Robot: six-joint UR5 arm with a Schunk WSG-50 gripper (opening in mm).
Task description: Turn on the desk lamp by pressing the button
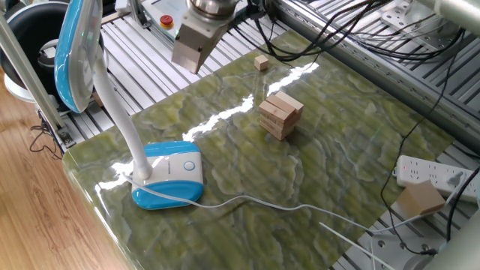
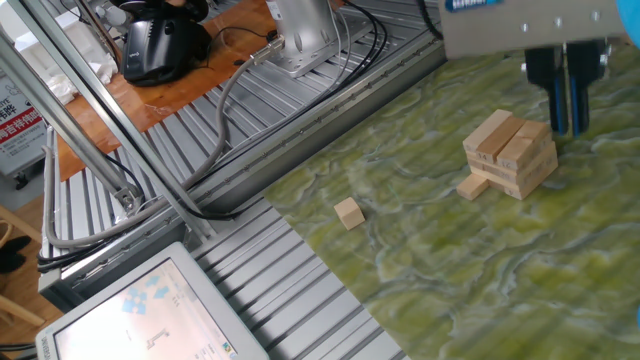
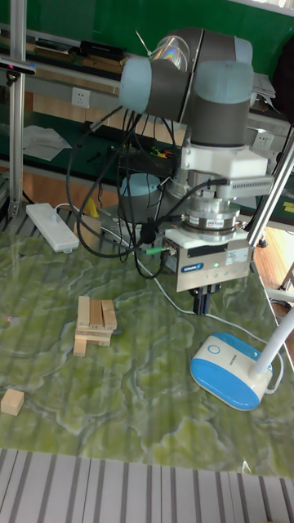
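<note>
end effector (image 2: pixel 570 125) upper centre-left of frame, above table (image 1: pixel 247 172), fingers pressed together; desk lamp (image 1: pixel 169 174) lower left, button (image 1: pixel 188 166) untouched

**Green marbled counter amid aluminium rails and a wood floor**

The glossy green-and-yellow marbled counter (image 1: pixel 247 180) catches a bright streak of reflected overhead light (image 1: pixel 247 105). Ribbed silver aluminium rails (image 2: pixel 300 290) border it on several sides, with black cables (image 1: pixel 360 37) lying across them. A light wooden plank floor (image 1: pixel 37 217) shows beside the counter. In the tall fixed view a dark green wall (image 3: pixel 82 20) stands behind, with a white wall socket (image 3: pixel 80 98) below it, and a silver aluminium post (image 3: pixel 16 106) rises at the left. A white power strip (image 3: pixel 51 226) lies on the counter's far edge. An orange-brown wooden desk surface (image 2: pixel 190 85) sits beyond the rails.
</note>
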